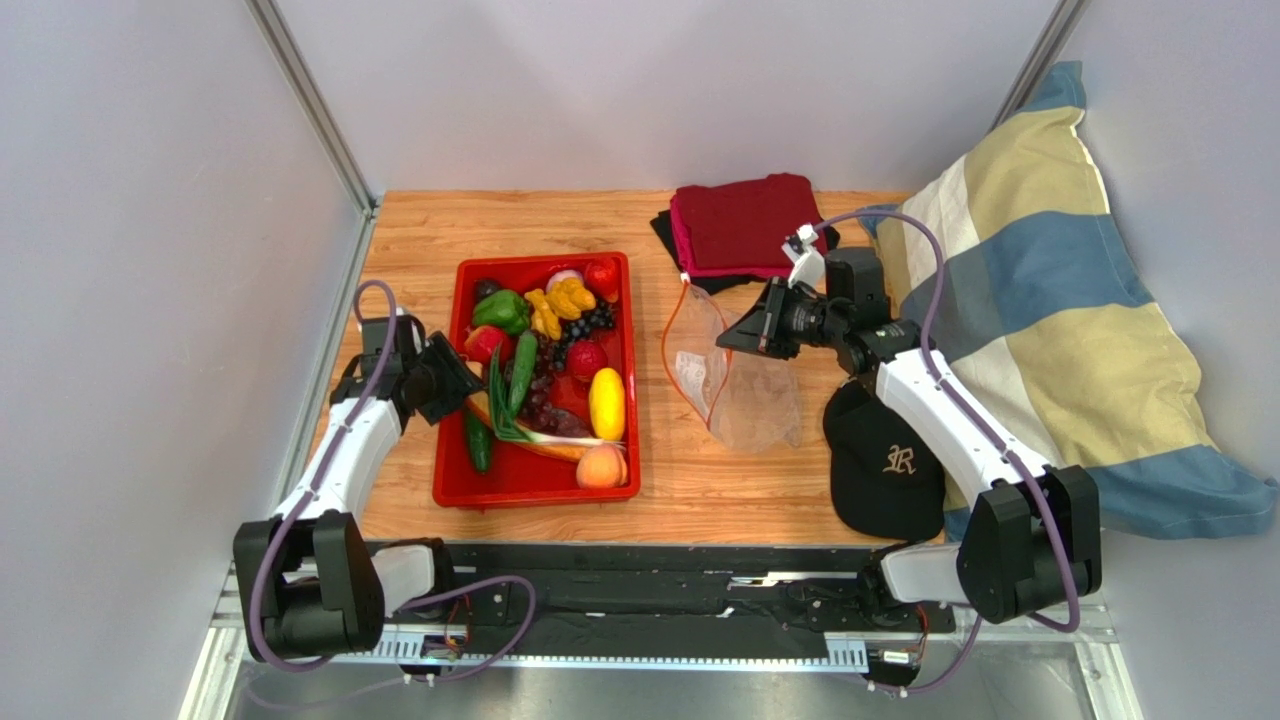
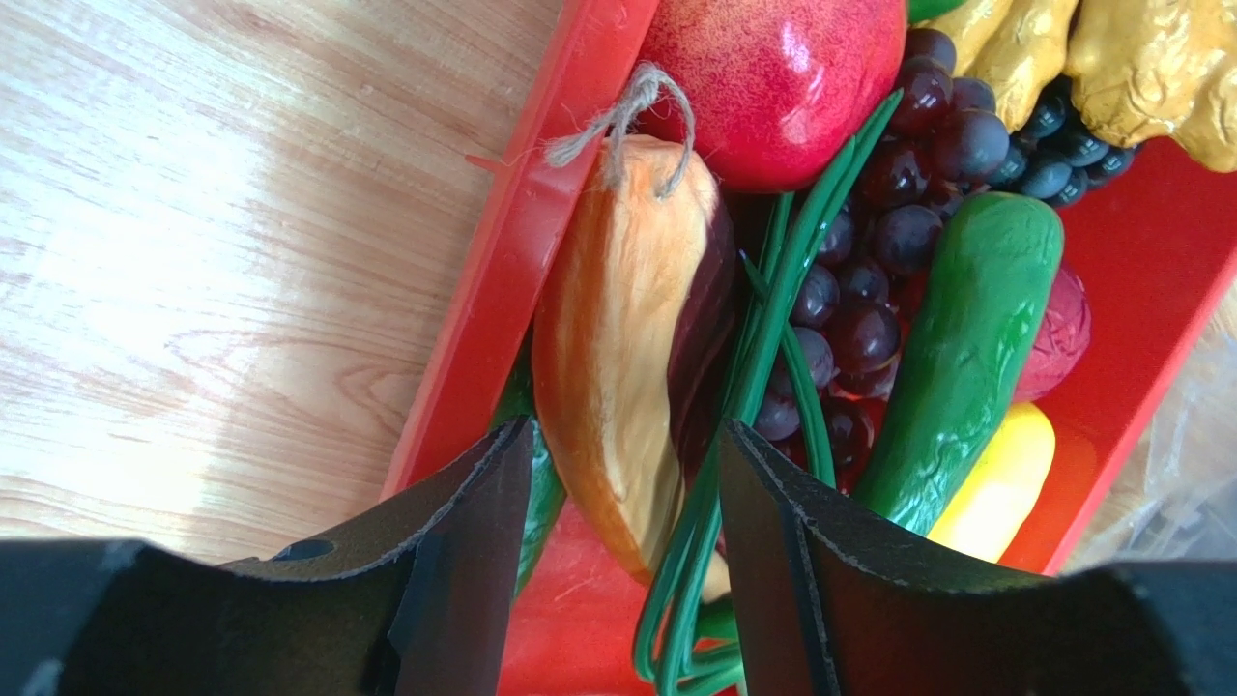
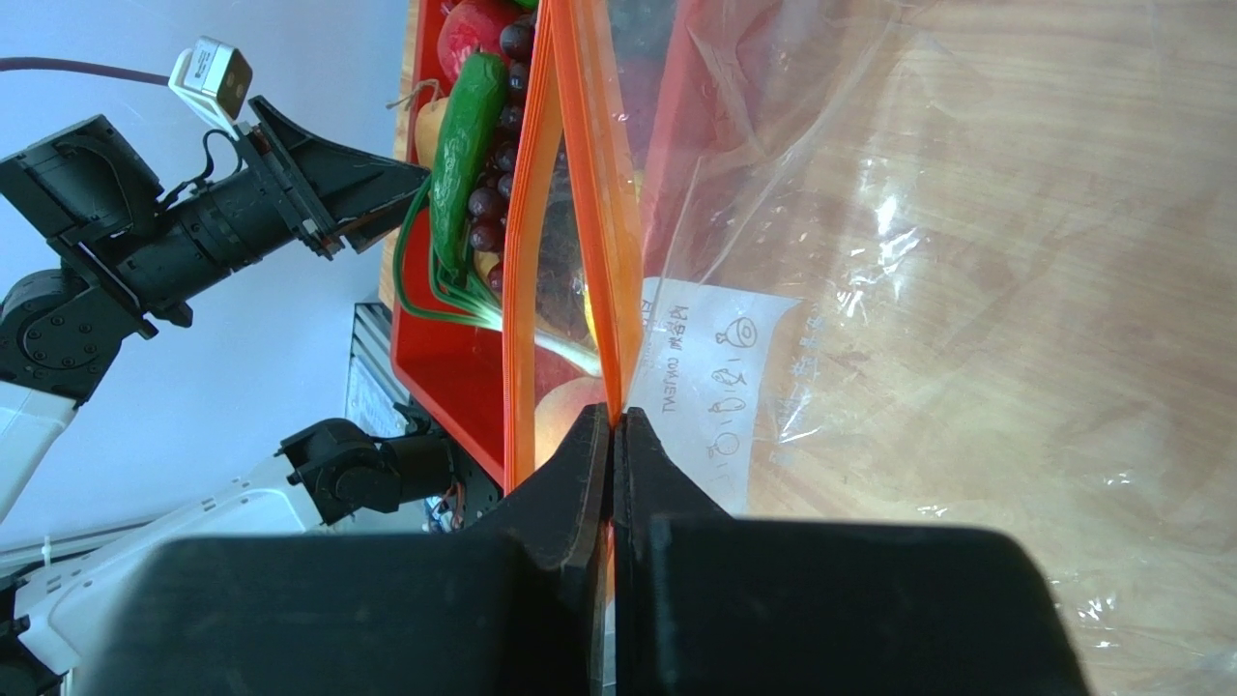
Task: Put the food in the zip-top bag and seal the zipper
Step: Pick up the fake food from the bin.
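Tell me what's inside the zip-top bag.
The zip-top bag looks empty; only the tabletop and its white label show through. The right gripper covers part of the zipper.

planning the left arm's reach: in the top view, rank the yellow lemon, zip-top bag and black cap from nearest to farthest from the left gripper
From the left gripper:
1. yellow lemon, right side of the red tray
2. zip-top bag, just right of the tray
3. black cap, farthest right, at the near edge
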Tool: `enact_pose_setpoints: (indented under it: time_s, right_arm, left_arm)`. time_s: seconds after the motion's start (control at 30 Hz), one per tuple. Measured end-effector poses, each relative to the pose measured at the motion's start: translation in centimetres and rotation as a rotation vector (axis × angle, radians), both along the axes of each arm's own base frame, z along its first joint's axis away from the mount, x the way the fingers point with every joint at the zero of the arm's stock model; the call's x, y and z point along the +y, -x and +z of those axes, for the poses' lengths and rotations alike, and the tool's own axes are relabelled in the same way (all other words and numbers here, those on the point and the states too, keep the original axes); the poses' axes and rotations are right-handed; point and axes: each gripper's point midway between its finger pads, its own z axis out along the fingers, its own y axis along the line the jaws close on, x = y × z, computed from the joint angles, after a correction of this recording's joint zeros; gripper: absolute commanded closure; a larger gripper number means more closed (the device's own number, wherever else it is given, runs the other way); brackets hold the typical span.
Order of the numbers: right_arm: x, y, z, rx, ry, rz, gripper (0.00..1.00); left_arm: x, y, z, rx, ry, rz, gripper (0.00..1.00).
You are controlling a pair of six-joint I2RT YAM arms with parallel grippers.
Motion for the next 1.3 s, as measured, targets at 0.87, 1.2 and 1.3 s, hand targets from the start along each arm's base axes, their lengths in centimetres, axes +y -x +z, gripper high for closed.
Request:
enact_pose_setpoints:
  time_s: [0.87, 1.2, 1.3]
  right_arm:
    - [0.5, -0.3, 0.7, 0.017, -0.026, 0.036, 1.00]
    - [1.3, -0.1, 3.3, 0.039, -0.107, 0.052, 1.00]
    - [1.5, -0.3, 4.0, 0.046, -0.136, 0.043, 1.00]
  left_arm:
    - [0.6, -0.9, 5.3, -0.153, -0.121, -0.008, 1.00]
    - [2.0, -0.9, 12.6, -0.318, -0.288, -0.075, 1.00]
    - [2.4, -1.0, 16.0, -0.391, -0.338, -0.092, 1.00]
